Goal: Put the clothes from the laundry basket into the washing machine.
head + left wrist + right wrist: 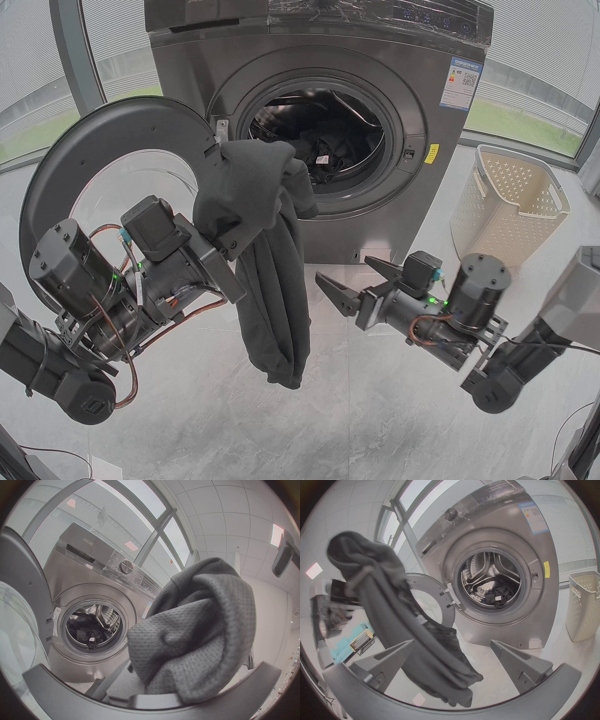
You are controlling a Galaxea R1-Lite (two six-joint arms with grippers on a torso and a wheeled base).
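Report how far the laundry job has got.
Done: dark clothes lie in the drum, and what shows of the basket looks empty. In hand: the left gripper holds a grey garment hanging in front of the washer. Left: get it into the drum. The right gripper is open, empty.

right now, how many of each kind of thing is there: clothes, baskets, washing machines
grey front-loading washing machine: 1
cream perforated plastic laundry basket: 1
dark grey knit garment, hanging in the air: 1
dark clothes bundle inside the machine: 1 (pieces cannot be told apart)
total: 4
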